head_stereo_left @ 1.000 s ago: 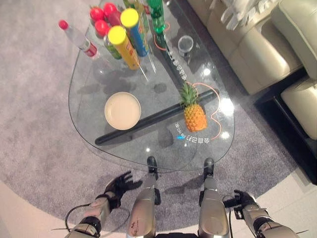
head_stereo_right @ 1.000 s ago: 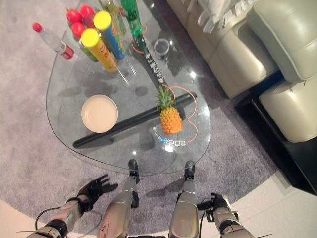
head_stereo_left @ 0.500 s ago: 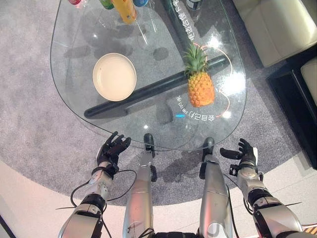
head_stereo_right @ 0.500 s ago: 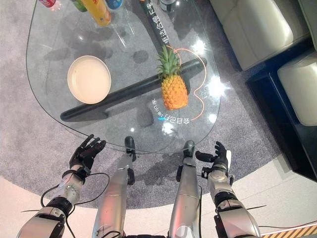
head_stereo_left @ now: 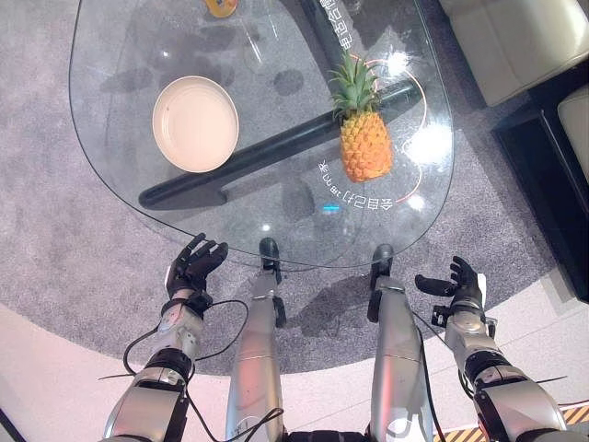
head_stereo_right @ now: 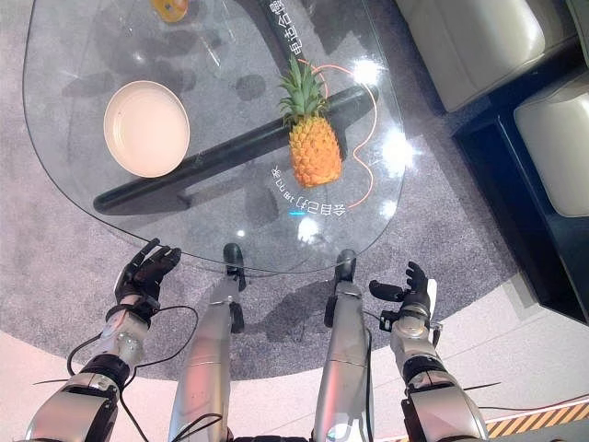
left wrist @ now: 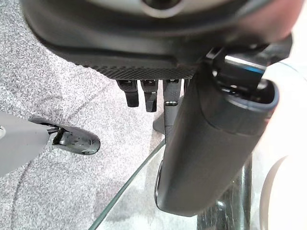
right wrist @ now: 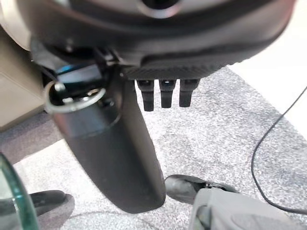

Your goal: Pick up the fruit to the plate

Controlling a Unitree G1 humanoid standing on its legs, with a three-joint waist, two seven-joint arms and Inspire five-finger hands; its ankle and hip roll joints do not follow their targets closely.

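Observation:
A pineapple [head_stereo_left: 364,140] with a green crown stands on the glass table [head_stereo_left: 110,129], right of centre. An empty cream plate [head_stereo_left: 195,123] lies on the glass to its left. My left hand [head_stereo_left: 193,267] hangs open below the table's near edge at the left, holding nothing. My right hand [head_stereo_left: 462,285] is open too, off the table's near right corner, fingers spread. In the left wrist view the thumb [left wrist: 211,143] and straight fingers [left wrist: 146,93] point at the glass edge. In the right wrist view the thumb [right wrist: 120,148] hangs over grey carpet.
A dark bar-shaped table base [head_stereo_left: 267,152] runs under the glass. An orange cord [head_stereo_right: 368,138] loops round the pineapple. Part of a yellow can [head_stereo_left: 221,5] shows at the far edge. Beige sofa cushions [head_stereo_left: 515,37] stand at the right. Grey carpet [head_stereo_left: 55,230] surrounds the table.
The camera has tilted further down, so the table sits higher in view and the bottles have left it. Both hands stay open below the table edge.

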